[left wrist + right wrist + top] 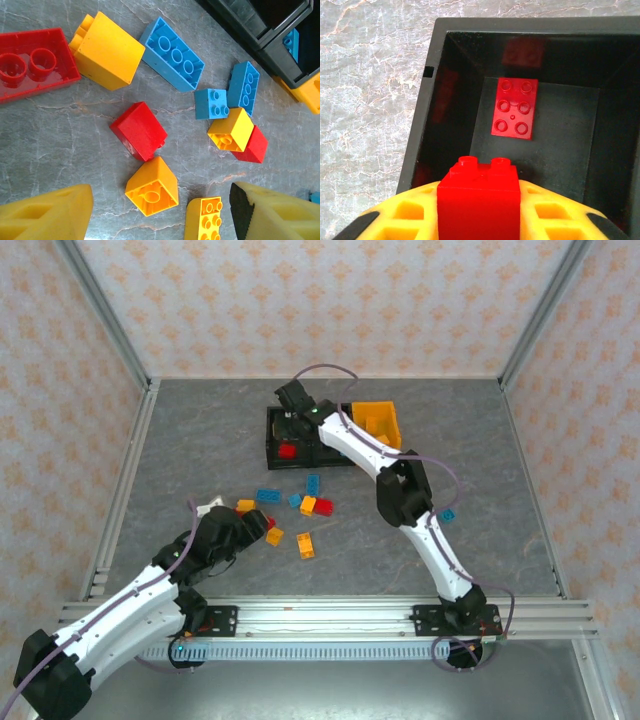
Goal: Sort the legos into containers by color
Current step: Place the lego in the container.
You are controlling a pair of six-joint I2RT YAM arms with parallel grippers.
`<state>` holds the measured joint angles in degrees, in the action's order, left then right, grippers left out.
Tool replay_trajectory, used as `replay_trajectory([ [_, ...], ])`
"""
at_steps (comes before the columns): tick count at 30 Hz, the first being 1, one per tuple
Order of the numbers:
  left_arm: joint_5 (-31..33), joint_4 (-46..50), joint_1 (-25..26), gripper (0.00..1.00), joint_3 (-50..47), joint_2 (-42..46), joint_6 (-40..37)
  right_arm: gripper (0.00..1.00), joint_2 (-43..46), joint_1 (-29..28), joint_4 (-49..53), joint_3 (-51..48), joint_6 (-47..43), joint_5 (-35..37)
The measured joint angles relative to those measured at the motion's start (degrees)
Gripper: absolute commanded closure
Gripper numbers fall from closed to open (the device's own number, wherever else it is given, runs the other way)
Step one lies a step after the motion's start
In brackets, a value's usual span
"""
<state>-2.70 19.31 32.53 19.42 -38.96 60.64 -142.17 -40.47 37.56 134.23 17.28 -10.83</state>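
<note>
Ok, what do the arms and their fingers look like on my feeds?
Both the left arm and right arm have white links and black joints, with a grey-purple cable running along each. The fingers are yellow latticed plastic with black pads.

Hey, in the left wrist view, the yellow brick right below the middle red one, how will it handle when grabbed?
The yellow brick looks like hard moulded plastic, so it probably won't flex. Its faces are smooth, so it might slip if pinched off-centre. The hollow underside shows, so it's likely light and would skid or tumble when nudged.
</note>
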Motion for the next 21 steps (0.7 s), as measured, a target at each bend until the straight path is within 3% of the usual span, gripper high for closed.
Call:
replay_trajectory([
  [3,0.3,0.1,0.0,0.26,0.0,0.0,0.0,0.45,-1.0,0.0,0.1,1.8,0.2,-0.1],
  [13,1.6,1.6,-0.2,0.26,1.3,-2.7,-1.1,0.44,-0.1,0.0,0.1,1.9,0.5,-0.4],
  [21,5.3,4.7,-1.4,0.25,8.0,-3.8,-4.2,0.43,18.7,-0.5,-4.2,-19.7,-0.1,-1.6],
])
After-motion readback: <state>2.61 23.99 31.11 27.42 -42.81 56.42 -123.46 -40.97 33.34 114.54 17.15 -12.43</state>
